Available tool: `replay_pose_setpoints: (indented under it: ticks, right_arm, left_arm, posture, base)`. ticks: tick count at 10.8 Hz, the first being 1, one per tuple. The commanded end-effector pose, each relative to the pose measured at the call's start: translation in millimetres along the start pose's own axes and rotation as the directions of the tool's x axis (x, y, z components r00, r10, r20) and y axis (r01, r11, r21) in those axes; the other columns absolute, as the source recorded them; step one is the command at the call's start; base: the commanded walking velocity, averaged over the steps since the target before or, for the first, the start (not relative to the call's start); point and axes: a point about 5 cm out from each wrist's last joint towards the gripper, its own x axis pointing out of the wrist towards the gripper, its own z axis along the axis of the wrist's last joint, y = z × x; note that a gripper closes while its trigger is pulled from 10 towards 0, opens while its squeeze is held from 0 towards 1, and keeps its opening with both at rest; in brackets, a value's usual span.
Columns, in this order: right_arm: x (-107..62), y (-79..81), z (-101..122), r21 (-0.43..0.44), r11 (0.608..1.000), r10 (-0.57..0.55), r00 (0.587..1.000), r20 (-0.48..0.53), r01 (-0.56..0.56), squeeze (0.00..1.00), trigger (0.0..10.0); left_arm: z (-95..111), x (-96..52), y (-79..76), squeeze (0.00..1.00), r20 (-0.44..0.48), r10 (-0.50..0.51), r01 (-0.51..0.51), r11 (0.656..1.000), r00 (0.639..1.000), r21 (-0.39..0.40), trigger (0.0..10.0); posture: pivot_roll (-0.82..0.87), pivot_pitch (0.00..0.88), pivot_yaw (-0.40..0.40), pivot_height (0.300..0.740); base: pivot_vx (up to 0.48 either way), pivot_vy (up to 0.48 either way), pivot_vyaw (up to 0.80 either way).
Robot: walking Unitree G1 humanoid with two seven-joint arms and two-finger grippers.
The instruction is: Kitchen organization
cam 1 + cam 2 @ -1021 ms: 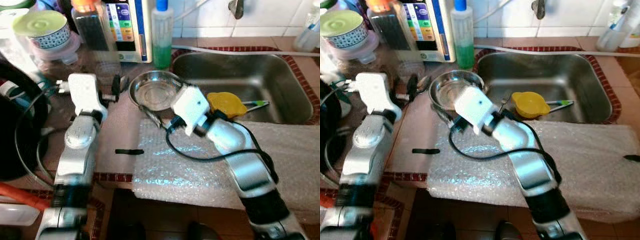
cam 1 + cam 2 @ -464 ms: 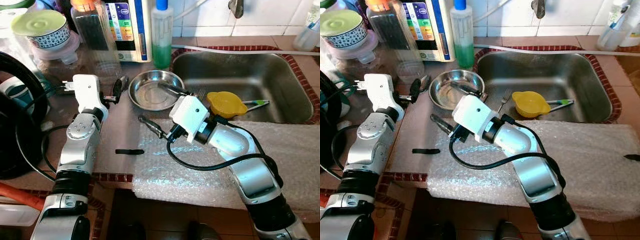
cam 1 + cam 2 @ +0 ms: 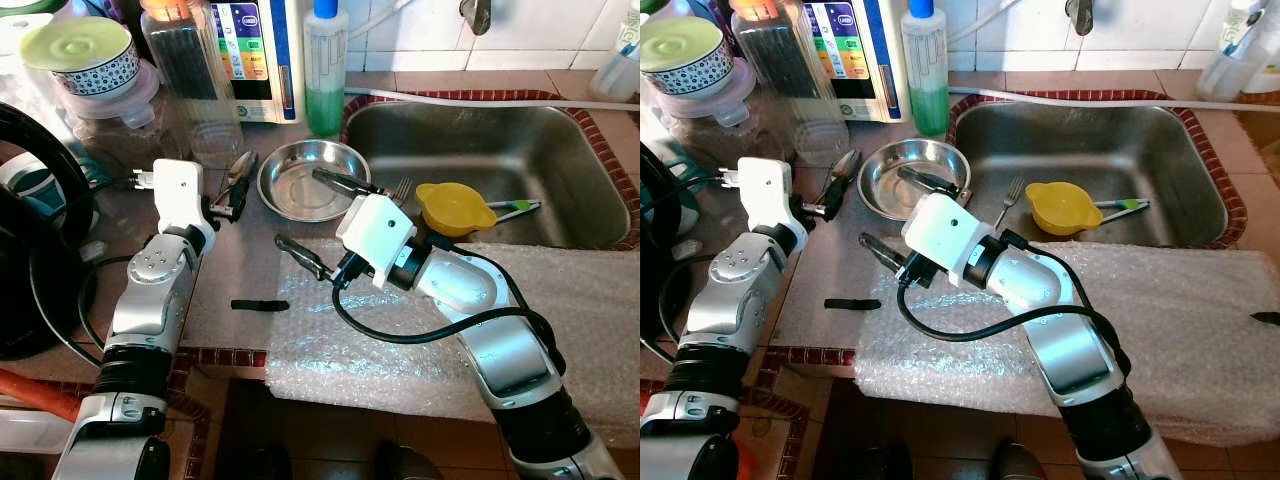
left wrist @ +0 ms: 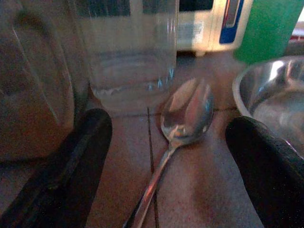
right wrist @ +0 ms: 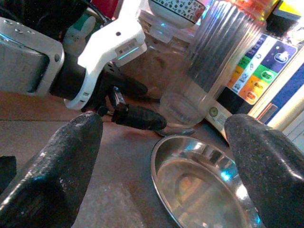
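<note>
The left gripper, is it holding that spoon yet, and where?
No. The left gripper is open, fingers either side of the spoon lying on the counter.

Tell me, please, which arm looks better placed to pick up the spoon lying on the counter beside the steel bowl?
Probably the left. The left gripper is open, its fingers straddling the spoon. The right gripper is open too, but over the edge of the steel bowl, off to the spoon's side.

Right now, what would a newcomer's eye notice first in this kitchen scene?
Two silver arms reach over the counter: the right gripper open beside the steel bowl, the left gripper open around a spoon. In the sink beyond sits a yellow cup.
</note>
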Motion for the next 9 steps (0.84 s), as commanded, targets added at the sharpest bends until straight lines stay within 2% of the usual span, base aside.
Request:
replay_pose_setpoints:
  ticks: [1, 3, 6, 7, 8, 9]
  right_arm:
    - [2.8, 3.3, 6.6, -0.019, 0.999, 0.028, 0.999, 0.022, -0.028, 0.55, 10.0]
    - [2.8, 3.3, 6.0, -0.02, 0.999, 0.029, 0.999, 0.02, -0.029, 0.55, 10.0]
    - [2.8, 4.0, 5.7, -0.022, 0.999, 0.034, 0.999, 0.019, -0.034, 0.55, 10.0]
    - [3.2, 4.2, 5.8, -0.02, 0.999, 0.037, 0.999, 0.021, -0.036, 0.55, 10.0]
    - [3.2, 4.6, 5.8, -0.017, 0.999, 0.043, 0.999, 0.023, -0.042, 0.55, 10.0]
    - [3.7, 6.6, 5.6, 0.0, 0.998, 0.061, 0.998, 0.024, -0.061, 0.55, 10.0]
  left_arm:
    - [-10.0, -2.3, 4.4, 0.0, -0.06, -0.018, 0.019, 1.0, 0.998, 0.01, 10.0]
    - [-17.6, -4.8, 0.5, 0.0, -0.124, -0.08, 0.084, 0.996, 0.989, 0.022, 10.0]
    - [-28.3, -8.6, 5.7, 0.0, -0.219, -0.091, 0.098, 0.995, 0.971, 0.02, 10.0]
    - [-29.6, -9.5, 6.4, 0.0, -0.235, -0.1, 0.106, 0.994, 0.967, 0.014, 4.2]
    - [-33.4, -11.8, 5.3, 0.0, -0.264, -0.122, 0.132, 0.991, 0.957, 0.017, 0.0]
    - [-36.1, -14.9, 5.0, 0.0, -0.287, -0.136, 0.146, 0.989, 0.948, 0.014, 0.0]
  posture:
    - [-0.14, 0.23, 0.07, 0.74]
    - [-0.14, 0.23, 0.071, 0.74]
    - [-0.13, 0.229, 0.071, 0.74]
    - [-0.13, 0.227, 0.07, 0.74]
    - [-0.13, 0.227, 0.07, 0.74]
    - [-0.13, 0.227, 0.068, 0.74]
  base:
    - [0.0, 0.0, 0.0]
    - [0.0, 0.0, 0.0]
    - [0.0, 0.0, 0.0]
    - [0.0, 0.0, 0.0]
    - [0.0, 0.0, 0.0]
    - [0.0, 0.0, 0.0]
